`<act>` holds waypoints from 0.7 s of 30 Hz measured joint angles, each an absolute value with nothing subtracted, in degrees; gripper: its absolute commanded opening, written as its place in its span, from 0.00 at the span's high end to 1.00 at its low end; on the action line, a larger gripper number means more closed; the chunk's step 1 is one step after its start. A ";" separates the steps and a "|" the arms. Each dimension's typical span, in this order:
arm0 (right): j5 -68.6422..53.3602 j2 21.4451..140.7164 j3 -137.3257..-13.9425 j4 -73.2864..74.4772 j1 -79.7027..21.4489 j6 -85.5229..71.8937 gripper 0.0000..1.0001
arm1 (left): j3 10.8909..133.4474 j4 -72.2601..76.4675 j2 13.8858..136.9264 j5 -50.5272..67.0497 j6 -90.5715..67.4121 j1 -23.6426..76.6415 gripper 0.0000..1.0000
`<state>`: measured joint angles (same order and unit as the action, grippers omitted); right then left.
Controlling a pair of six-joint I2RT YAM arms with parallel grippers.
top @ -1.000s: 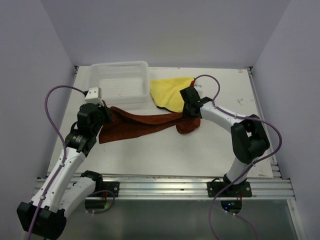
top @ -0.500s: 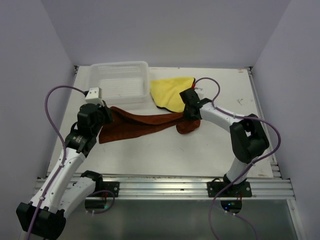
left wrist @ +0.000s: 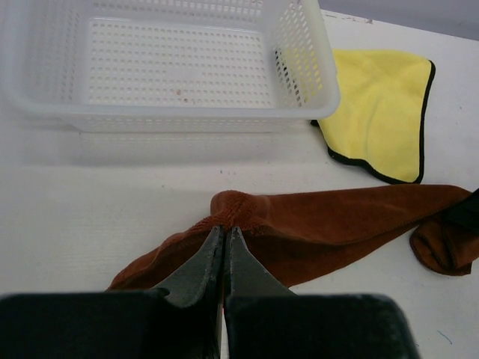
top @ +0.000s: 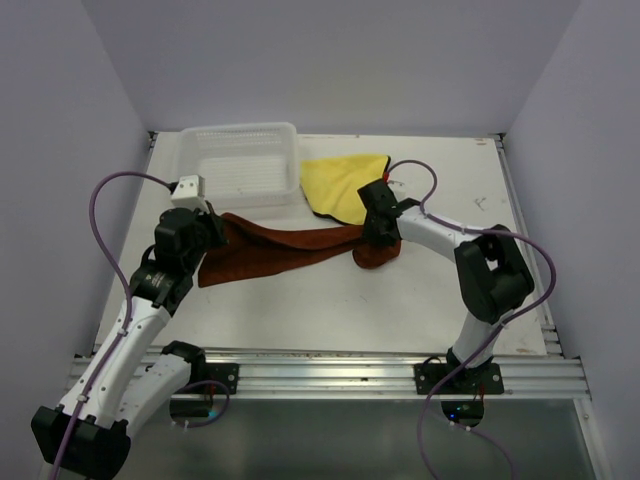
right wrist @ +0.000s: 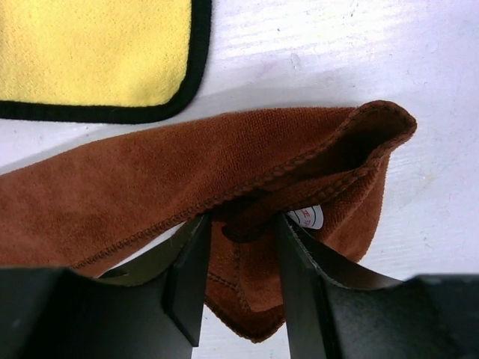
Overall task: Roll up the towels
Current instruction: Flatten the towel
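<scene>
While the left gripper [left wrist: 224, 238] pinches the rust-brown towel [left wrist: 337, 232] at its 9 o'clock end — likely anchoring it taut — the right gripper [right wrist: 238, 224] stands part-open astride the 3 o'clock fold, yellow towel [right wrist: 90, 52] towards 12

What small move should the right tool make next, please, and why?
Probably close the right tool on the folded end of the brown towel: its jaws stand apart around the hem, while the left tool is shut on the opposite end, to pull it flat.

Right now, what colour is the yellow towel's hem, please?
Dark brown-black hem; clearest in the right wrist view.
</scene>
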<state>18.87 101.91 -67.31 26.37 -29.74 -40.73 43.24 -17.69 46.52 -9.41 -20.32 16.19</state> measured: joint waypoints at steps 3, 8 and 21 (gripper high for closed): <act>18.72 102.15 -67.46 26.72 -29.74 -40.73 0.53 | 43.24 -17.72 46.35 -9.43 -20.32 16.21 1.00; 18.57 102.80 -68.53 27.66 -29.74 -40.49 0.71 | 43.24 -17.72 46.24 -9.43 -20.27 16.27 1.00; 19.84 101.91 -68.58 30.68 -29.71 -39.97 1.00 | 43.24 -17.72 46.19 -9.87 -19.90 16.60 1.00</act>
